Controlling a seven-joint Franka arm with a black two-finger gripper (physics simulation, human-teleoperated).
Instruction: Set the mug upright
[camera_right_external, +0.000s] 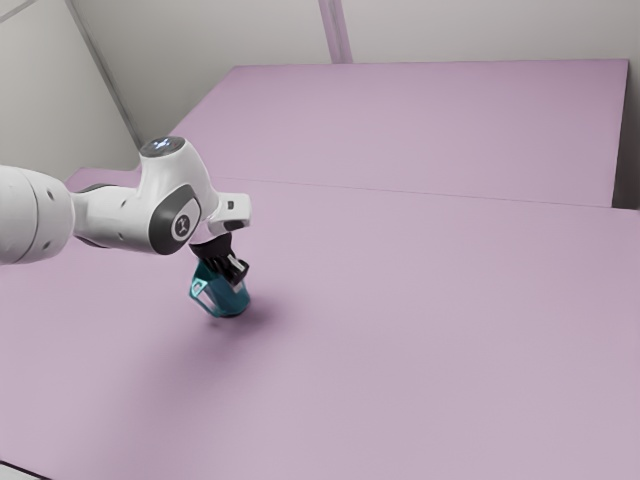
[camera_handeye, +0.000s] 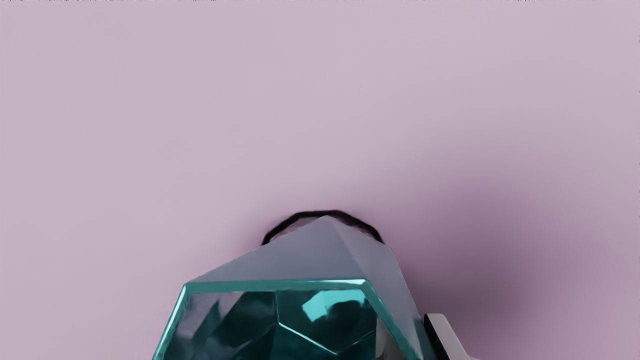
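Pink tabletop (camera_right_external: 450, 330) below, teal mug (camera_right_external: 224, 308) mouth-up at my gripper (camera_right_external: 238, 277)

From the exterior view's left, my arm (camera_right_external: 120, 218) reaches out over the table. Next along comes the mug's handle (camera_right_external: 202, 297), on the side back toward my arm. The mug itself is right below my gripper, its upper part overlapped by it. Just past the gripper, a soft shadow (camera_right_external: 262, 308) spreads on the table.

What matters now is how the mug's long axis runs: base down toward the table, mouth up toward me, close to upright as I judge it. I can't tell whether it stands quite level, or whether I'm holding it, wide or narrow. That fits a mug being eased down as well as one already standing by itself.

The exterior view gives me the handle and the lean; the wrist view gives me the rim (camera_handeye: 275, 286), the inside, and a dark curved line (camera_handeye: 325, 213) by the base.
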